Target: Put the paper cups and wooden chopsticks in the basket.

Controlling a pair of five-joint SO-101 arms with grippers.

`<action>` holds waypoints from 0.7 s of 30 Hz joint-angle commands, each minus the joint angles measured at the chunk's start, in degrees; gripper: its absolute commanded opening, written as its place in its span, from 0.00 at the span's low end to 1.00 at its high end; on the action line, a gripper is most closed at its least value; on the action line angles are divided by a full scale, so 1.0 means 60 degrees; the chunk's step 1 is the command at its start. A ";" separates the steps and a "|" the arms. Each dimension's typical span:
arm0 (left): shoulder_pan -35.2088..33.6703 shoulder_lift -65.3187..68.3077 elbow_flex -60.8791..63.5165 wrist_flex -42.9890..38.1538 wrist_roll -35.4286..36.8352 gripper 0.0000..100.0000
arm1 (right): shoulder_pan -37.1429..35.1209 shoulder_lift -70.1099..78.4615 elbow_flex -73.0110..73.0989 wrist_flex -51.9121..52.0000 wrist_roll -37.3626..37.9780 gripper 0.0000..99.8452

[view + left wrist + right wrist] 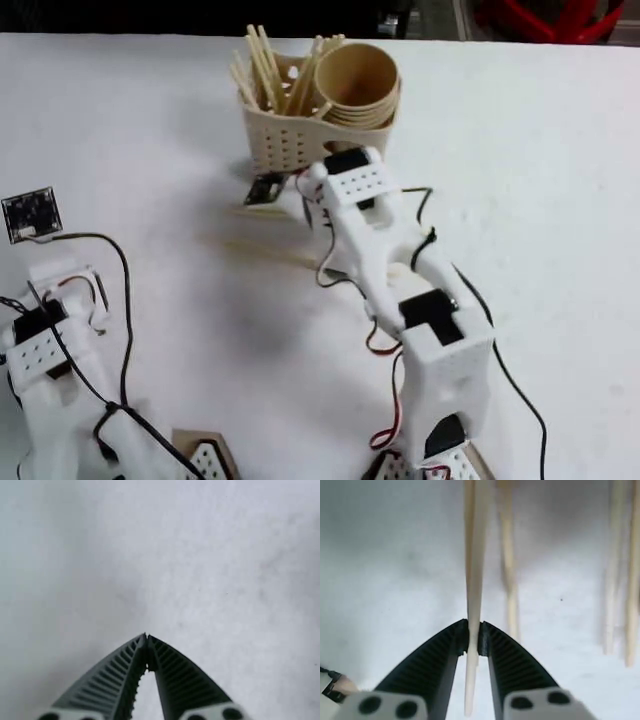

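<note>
A cream basket (290, 138) stands at the back of the table, holding stacked paper cups (358, 85) and several upright wooden chopsticks (265, 70). Just in front of it is my right arm (365, 225). My right gripper (473, 630) is shut on a wooden chopstick (474, 555) that points away from the wrist, low over the white table. More chopsticks (509, 580) lie on the table beyond it, others (620, 585) off to one side. My left gripper (147, 641) is shut on nothing above bare table at the front left.
Pale loose chopsticks (262, 250) lie on the table left of the right arm. Black and red cables (120, 320) trail from both arms near the front edge. The white table (540, 180) stretches to the right of the basket.
</note>
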 commanded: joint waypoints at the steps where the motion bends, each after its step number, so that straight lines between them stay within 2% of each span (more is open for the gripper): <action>1: -0.0095 -0.0227 -0.0264 -0.0176 0.0088 0.02 | -0.0022 -0.0681 0.0015 -0.0359 0.0103 0.02; 4: -0.0095 -0.0227 -0.0264 -0.0176 0.0088 0.02 | -0.0256 -0.0696 0.0000 -0.0520 0.0088 0.04; 11: -0.0095 -0.0212 -0.0264 -0.0176 0.0073 0.02 | -0.0930 -0.0711 -0.0015 -0.0564 0.0044 0.23; 15: -0.0095 -0.0212 -0.0264 -0.0176 0.0073 0.02 | -0.1282 -0.0696 -0.0454 -0.0564 -0.0015 0.24; 19: -0.0095 -0.0212 -0.0264 -0.0176 0.0073 0.02 | -0.1839 -0.0535 -0.1275 -0.0579 -0.0806 0.24; 21: -0.0095 -0.0212 -0.0264 -0.0176 0.0073 0.02 | -0.2190 -0.0300 -0.1553 -0.0755 -0.1143 0.28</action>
